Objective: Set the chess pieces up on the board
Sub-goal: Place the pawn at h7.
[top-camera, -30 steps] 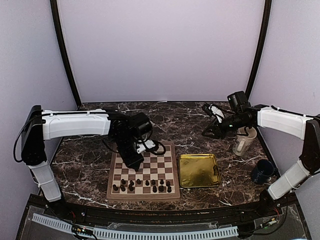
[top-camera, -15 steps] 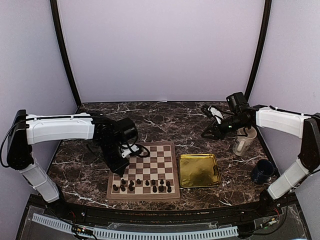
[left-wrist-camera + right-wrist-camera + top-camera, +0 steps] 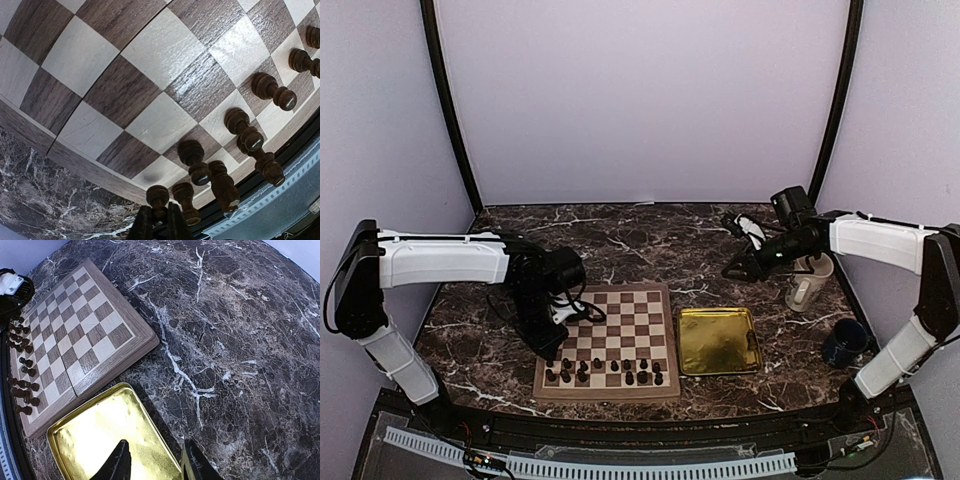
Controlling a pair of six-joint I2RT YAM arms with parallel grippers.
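left wrist view: the left gripper (image 3: 159,224) is pinched tight, seemingly on a dark pawn (image 3: 157,196). it hangs over the near-left corner of the board (image 3: 165,47), likely to seat the pawn beside the chess pieces (image 3: 267,86) lined along the near edge. the right gripper (image 3: 156,460) hangs partly open and empty above the worktop beyond the gold tray (image 3: 100,440), out of the way. a second ago the left arm was nearer the board's middle.

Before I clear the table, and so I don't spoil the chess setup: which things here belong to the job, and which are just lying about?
Job: chess pieces, board, left gripper shut on one of them.
Lying about: gold tray, cream jug, dark blue cup.
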